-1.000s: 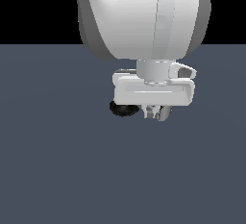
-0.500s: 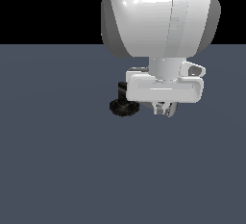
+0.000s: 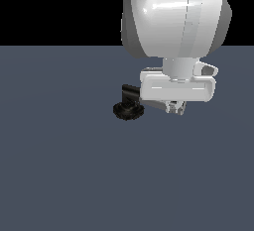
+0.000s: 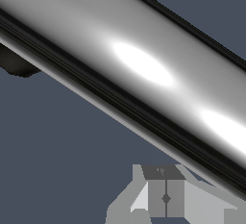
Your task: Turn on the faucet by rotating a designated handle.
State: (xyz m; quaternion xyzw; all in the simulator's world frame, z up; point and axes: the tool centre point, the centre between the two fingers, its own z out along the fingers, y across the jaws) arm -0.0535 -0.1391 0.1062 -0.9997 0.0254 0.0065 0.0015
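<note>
The faucet's black round ridged base [image 3: 128,110] sits on the dark grey floor in the exterior view. A dark stub of the handle [image 3: 130,92] sticks out above it; the rest of the handle is hidden behind my white gripper body. My gripper [image 3: 174,107] hangs just to the exterior view's right of the base, fingers pointing down and close together. In the wrist view the glossy silver-grey handle [image 4: 144,64] fills the frame as a diagonal bar. My gripper [image 4: 166,199] sits beside the bar, its fingers together with nothing between them.
The flat dark grey floor [image 3: 59,175] spreads around the faucet with no other objects on it. The white arm [image 3: 173,22] rises above the gripper. A black bit of the faucet base [image 4: 17,64] shows in the wrist view.
My gripper and arm have moved toward the exterior view's right and slightly up. More of the black base and the handle's dark stub now shows beside the gripper.
</note>
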